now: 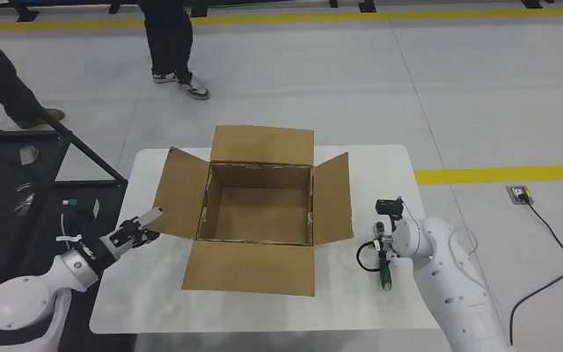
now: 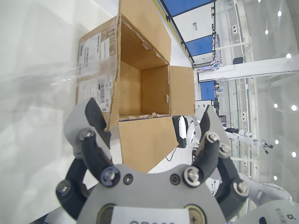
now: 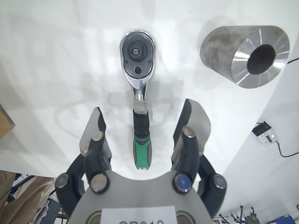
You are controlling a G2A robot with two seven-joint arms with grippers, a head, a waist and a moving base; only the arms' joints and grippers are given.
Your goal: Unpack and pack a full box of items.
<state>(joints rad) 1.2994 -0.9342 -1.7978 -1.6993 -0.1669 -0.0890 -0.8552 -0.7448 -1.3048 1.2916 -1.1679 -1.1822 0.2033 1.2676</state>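
Right tool [image 3: 142,107] open astride wrench [image 3: 137,59] handle, 3 o'clock of box [image 1: 260,143]. Height above desk [image 3: 58,36] unclear; lower gently, close on green grip [image 3: 141,149].

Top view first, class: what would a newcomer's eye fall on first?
The open cardboard box at mid-table, its flaps spread and nothing inside. Next, the green-handled ratchet lying on the white table between the right gripper's open fingers, with a metal cylinder beside it.
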